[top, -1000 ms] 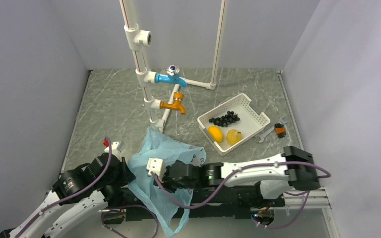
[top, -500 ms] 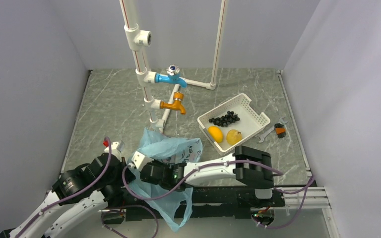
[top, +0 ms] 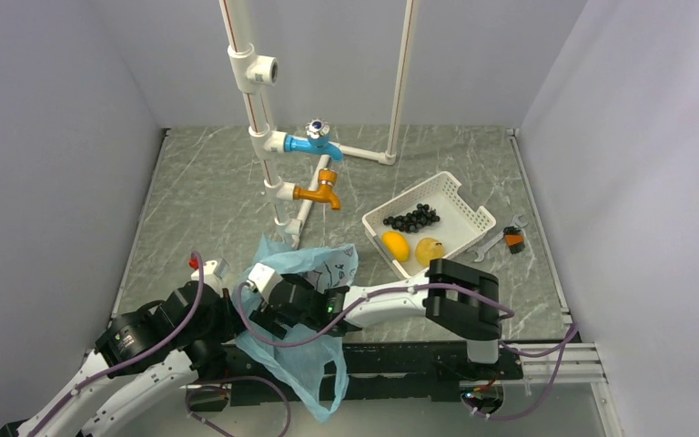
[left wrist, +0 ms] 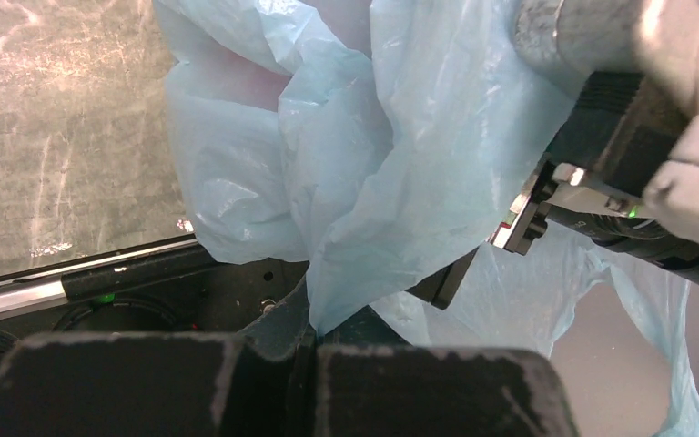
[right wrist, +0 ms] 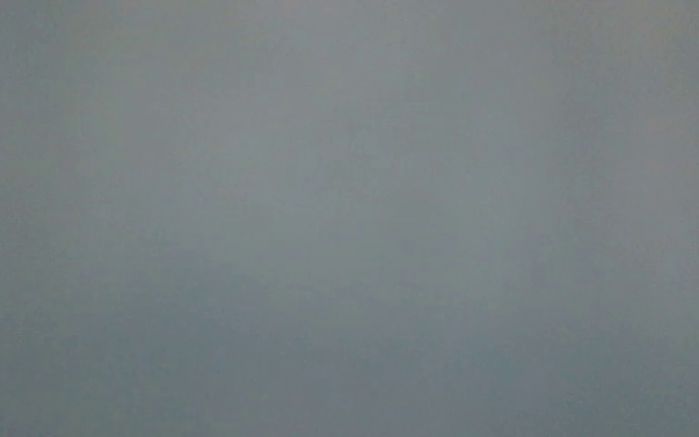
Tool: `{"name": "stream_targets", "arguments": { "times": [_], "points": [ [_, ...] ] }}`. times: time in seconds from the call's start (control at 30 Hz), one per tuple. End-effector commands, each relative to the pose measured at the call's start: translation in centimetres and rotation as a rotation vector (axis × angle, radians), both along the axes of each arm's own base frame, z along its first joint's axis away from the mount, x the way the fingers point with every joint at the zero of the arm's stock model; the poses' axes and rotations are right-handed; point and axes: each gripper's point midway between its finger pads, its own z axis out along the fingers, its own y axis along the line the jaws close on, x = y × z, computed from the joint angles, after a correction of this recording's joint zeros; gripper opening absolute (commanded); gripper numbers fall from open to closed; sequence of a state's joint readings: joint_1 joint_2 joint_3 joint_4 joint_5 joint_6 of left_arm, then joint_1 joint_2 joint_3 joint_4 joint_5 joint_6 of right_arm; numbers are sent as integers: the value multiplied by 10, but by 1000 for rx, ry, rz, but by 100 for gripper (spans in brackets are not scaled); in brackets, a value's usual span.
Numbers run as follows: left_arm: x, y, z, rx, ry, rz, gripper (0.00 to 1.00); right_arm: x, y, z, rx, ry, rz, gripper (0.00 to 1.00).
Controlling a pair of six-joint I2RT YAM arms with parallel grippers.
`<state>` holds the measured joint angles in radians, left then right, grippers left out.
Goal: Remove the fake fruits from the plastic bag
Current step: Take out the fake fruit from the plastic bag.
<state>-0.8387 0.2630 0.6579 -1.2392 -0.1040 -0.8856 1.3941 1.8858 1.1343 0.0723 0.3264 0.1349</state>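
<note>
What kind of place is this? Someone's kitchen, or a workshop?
Probably a robot test booth, not a real room: plain grey walls box in one marble-patterned table, white pipes with a blue tap and an orange tap reach no sink, and robot arms sit at its edge.

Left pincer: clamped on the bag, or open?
Shut on it. In the left wrist view the left pincer shows no gap between its fingers, and a fold of the plastic bag runs down into the seam.

Three fruits (top: 396,245) — one bag (top: 302,369) — two taps (top: 319,194)
</note>
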Motion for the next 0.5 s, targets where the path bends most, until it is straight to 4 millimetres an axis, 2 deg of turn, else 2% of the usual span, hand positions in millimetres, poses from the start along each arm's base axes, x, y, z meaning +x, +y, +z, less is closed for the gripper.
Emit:
{"name": "stream_targets", "arguments": {
  "times": [0.0, 0.17, 0.27, 0.4, 0.47],
  "points": [
    [2, 0, 2, -11, -15, 11, 0, -11, 36, 37, 219, 48, 89, 96],
    [2, 0, 2, -13, -15, 13, 0, -21, 51, 38, 290, 54, 169, 99],
    [2, 0, 2, -13, -14, 14, 0, -26, 59, 23, 280, 67, 212, 99],
    [2, 1, 2, -14, -15, 16, 0, -21, 69, -5, 239, 75, 195, 99],
    [2, 1, 2, -16, -17, 18, 0, -17, 70, -15, 221, 78, 182, 96]
  ]
}}
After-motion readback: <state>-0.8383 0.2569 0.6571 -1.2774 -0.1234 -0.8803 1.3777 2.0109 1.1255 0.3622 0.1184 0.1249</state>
